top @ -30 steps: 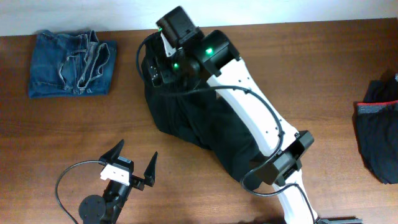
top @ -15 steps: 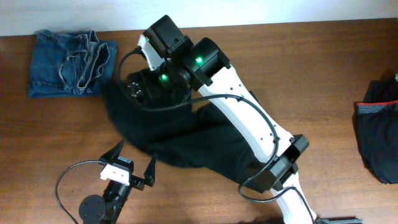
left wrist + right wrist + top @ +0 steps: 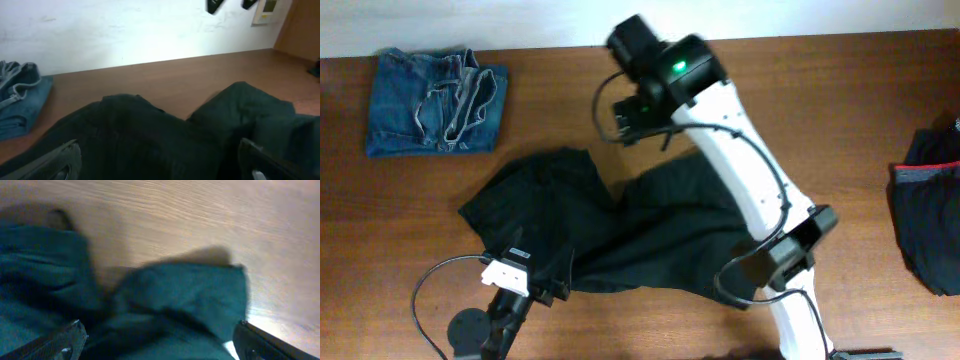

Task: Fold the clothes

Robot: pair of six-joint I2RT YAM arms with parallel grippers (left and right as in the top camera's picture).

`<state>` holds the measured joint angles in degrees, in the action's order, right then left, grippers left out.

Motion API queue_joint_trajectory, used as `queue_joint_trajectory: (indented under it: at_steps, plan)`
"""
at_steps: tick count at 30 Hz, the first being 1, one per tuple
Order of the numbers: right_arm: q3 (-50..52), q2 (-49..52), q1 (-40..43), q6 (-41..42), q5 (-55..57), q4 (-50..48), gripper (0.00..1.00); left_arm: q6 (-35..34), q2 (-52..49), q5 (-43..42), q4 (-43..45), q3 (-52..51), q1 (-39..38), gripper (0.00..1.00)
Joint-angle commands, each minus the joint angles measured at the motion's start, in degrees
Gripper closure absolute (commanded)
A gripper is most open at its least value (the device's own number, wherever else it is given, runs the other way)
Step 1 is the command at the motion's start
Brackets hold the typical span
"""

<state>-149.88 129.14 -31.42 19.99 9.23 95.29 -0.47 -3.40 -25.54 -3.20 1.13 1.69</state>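
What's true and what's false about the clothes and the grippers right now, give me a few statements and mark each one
1. The trousers lie spread out, unfolded. True.
2. The jeans lie on top of the trousers. False: they sit apart from them, folded.
3. The right gripper grips the trousers. False: it is open and holds nothing.
4. The left gripper is open. True.
5. A dark garment with a reddish band lies at the overhead view's right edge. True.
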Motion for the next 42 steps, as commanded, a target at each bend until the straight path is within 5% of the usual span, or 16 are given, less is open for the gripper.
queue_joint_trajectory:
  at_steps: [1,8,11,14,16,22,25,27,30,35,42]
  plan:
    - [-0.66,-2.36,6.23,0.66,-0.22,2.05,0.01,-1.44,-0.50,-2.84,1.03,3.96,0.35,0.01]
    - [-0.66,-2.36,19.19,-0.24,-13.75,2.05,0.01,2.08,-14.84,-15.89,2.99,13.90,0.35,0.01]
    - [-0.66,-2.36,22.80,-3.37,-17.99,2.05,0.01,4.46,-21.86,-26.12,11.45,18.71,0.35,0.01]
    - [-0.66,-2.36,24.68,-3.65,-18.08,2.05,0.01,4.33,-26.01,-25.77,16.28,22.73,0.35,0.01]
    - [-0.66,-2.36,25.66,-3.65,-18.05,2.03,0.01,3.28,-32.26,-23.78,8.79,30.62,0.35,0.01]
    - [-0.66,-2.36,26.64,-3.67,-17.16,2.05,0.01,7.23,-60.57,-20.13,-37.07,66.25,0.35,0.01]
    - [-0.66,-2.36,26.62,-3.67,-17.18,2.05,0.01,6.71,-67.30,-22.62,-38.66,71.30,0.31,0.01]
    - [-0.66,-2.36,26.62,-3.67,-17.18,2.05,0.01,1.99,-69.88,-20.31,-38.05,72.52,0.13,0.01]
    - [-0.66,-2.36,26.62,-3.67,-17.18,2.05,0.01,-11.39,-73.68,-5.42,-40.33,74.36,-1.68,0.01]
    - [-0.66,-2.36,26.62,-3.65,-17.20,2.05,0.01,-21.53,-78.95,15.45,-46.95,75.71,-7.80,0.01]
    - [-0.66,-2.36,26.58,-3.65,-17.25,2.05,0.01,-27.34,-88.94,19.61,-49.79,75.71,-10.27,0.01]
